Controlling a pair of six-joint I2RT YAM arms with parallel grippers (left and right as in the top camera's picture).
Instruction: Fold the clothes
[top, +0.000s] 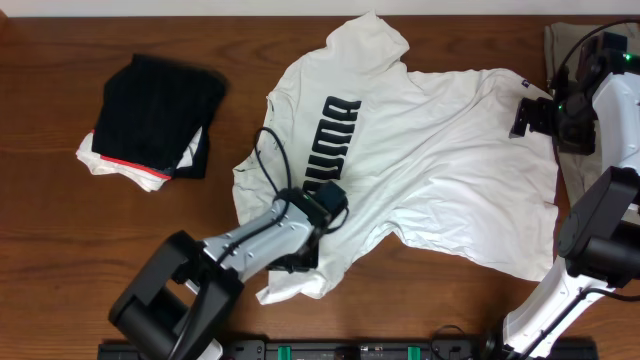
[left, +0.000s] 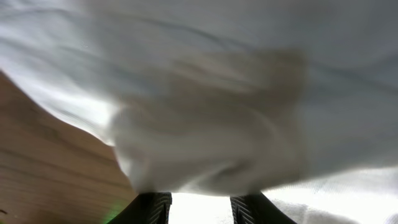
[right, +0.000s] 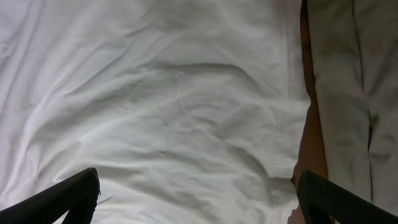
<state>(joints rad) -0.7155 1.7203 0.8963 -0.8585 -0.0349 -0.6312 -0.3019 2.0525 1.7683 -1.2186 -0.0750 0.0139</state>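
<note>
Robot lab: wooden table (top: 60, 250), mounted arms (top: 250, 240).

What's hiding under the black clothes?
White cloth pokes out beneath the black garment, on the table. How much lies under it is covered.

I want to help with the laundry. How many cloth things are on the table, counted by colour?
White T-shirt: 1
Black folded garment, with some white showing beneath it: 1
Olive-grey cloth: 1
Total: 3
</note>
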